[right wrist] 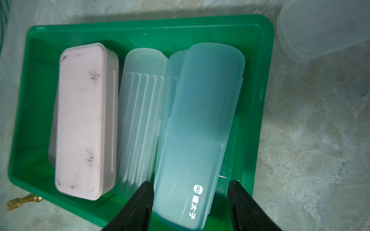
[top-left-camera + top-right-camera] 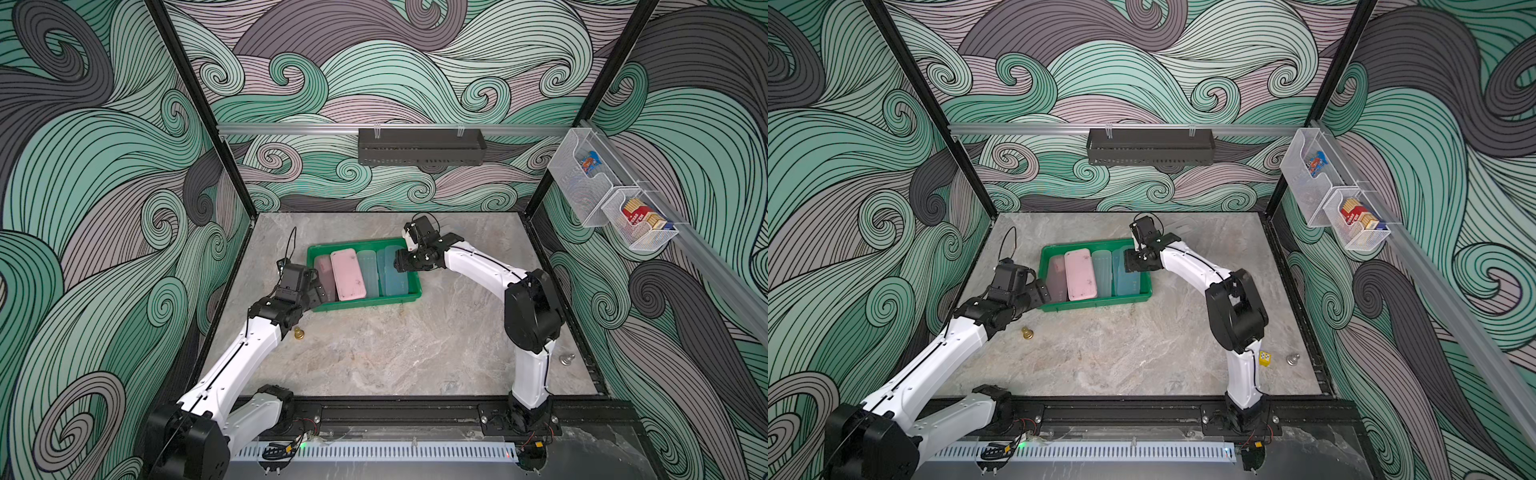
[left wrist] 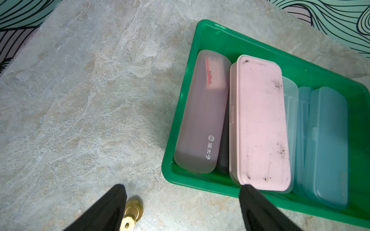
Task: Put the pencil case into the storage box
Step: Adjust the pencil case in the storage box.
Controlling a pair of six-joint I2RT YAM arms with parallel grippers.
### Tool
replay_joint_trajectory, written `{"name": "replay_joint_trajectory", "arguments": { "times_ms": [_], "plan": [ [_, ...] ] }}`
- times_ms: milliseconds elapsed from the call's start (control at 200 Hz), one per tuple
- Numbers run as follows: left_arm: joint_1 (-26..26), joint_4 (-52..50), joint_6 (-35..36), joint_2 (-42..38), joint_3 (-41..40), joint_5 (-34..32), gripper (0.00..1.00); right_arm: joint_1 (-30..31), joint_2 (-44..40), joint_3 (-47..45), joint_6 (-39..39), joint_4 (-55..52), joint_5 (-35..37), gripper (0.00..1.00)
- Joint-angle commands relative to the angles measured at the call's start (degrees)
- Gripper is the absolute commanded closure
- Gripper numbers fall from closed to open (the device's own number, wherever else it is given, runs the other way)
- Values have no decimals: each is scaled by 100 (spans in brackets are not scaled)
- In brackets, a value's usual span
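Hidden: a dark case [image 3: 223,160] shows only as a strip between its neighbours. A frosted shape [image 1: 320,26] outside the storage box [image 2: 365,302] is cut off; can't identify it.

Blue pencil case [image 1: 200,120] lies inside the box at its right-arm end, tilted on a second blue case [image 1: 174,66].

Table [image 2: 395,353] is bare along the box's near side, bar a brass weight [image 3: 132,212] off its left-arm corner.

My right gripper [image 1: 190,183], elbow high, is part open above the blue pencil case. My left gripper [image 3: 181,185], arm low, has its jaws wide and empty by that corner.
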Motion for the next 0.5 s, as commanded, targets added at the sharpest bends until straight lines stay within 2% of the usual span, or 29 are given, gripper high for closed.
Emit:
{"name": "replay_joint_trajectory", "arguments": {
  "times_ms": [0, 495],
  "plan": [
    [42, 21, 73, 37, -33, -2, 8, 71, 284, 201, -278, -107, 104, 51],
    [42, 69, 91, 69, -148, -54, 8, 170, 954, 838, -480, -99, -6, 51]
  ]
}}
